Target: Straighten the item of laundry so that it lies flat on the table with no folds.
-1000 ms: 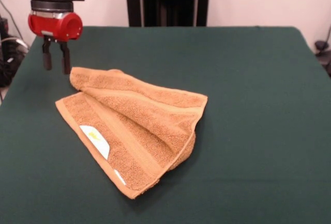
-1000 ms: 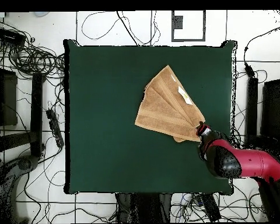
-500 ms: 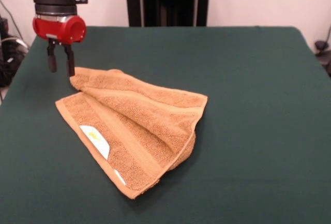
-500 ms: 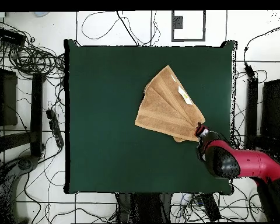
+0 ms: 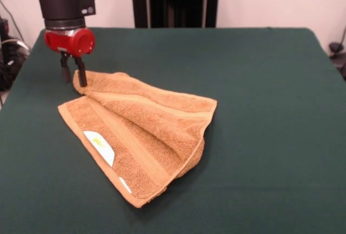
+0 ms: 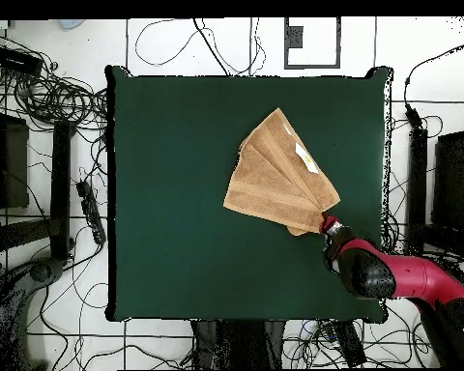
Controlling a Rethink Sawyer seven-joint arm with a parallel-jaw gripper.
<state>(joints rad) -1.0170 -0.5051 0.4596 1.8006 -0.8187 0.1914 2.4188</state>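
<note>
**Gripper at the towel's far corner, towel folded**

Front view. The table [image 5: 259, 82] has a dark green top that fills most of the frame. The towel [image 5: 140, 136], orange-tan terry, lies left of centre, toward 8 o'clock from the table's middle. It is folded over itself: an upper layer runs from the far-left corner out to a point at 3 o'clock, and a lower layer shows along the near-left edge. A white label [image 5: 99, 146] with yellow print sits on that lower layer, at about 8 o'clock on the towel. Woven bands run as diagonal stripes across the cloth.

The gripper [image 5: 74, 75] hangs from the red and black arm at the towel's 11 o'clock corner. Its two dark fingers [image 5: 82, 74] point down, set narrowly apart, with a small gap between them. The right-hand tip stands at the towel's edge; whether it touches the cloth cannot be told.

Overhead view. The towel [image 6: 277, 177] lies right of the table's [image 6: 178, 193] centre. The gripper [image 6: 326, 225] meets it at the towel's 5 o'clock corner, near the table's right edge.
</note>
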